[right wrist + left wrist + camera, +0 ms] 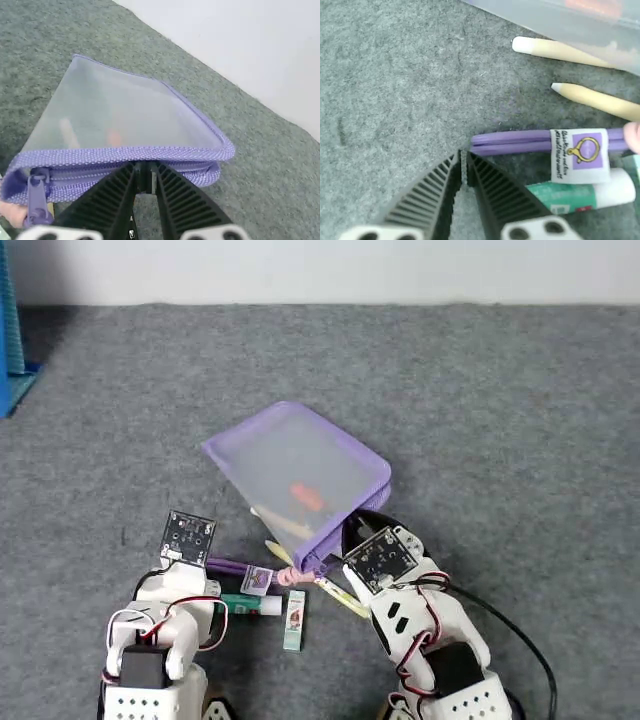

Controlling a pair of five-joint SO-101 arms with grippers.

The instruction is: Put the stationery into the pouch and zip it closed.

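Ribbed fingers of the left gripper (464, 161) are sitting closed on nothing beside the purple strap (510, 141), the right gripper (144, 175) is pinching the raised pouch (125, 115) at its zipper edge, and loading is judged in hand, cream pens (560, 50) and green tube (570, 195) awaiting pickup beside it.

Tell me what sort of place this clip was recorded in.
Likely an indoor robot bench: grey carpeted table, plain white wall behind, purple pouch and stationery laid out.

Grey carpet-like surface (500, 390); white wall (320, 270) along far edge; blue object (8, 330) at left edge.
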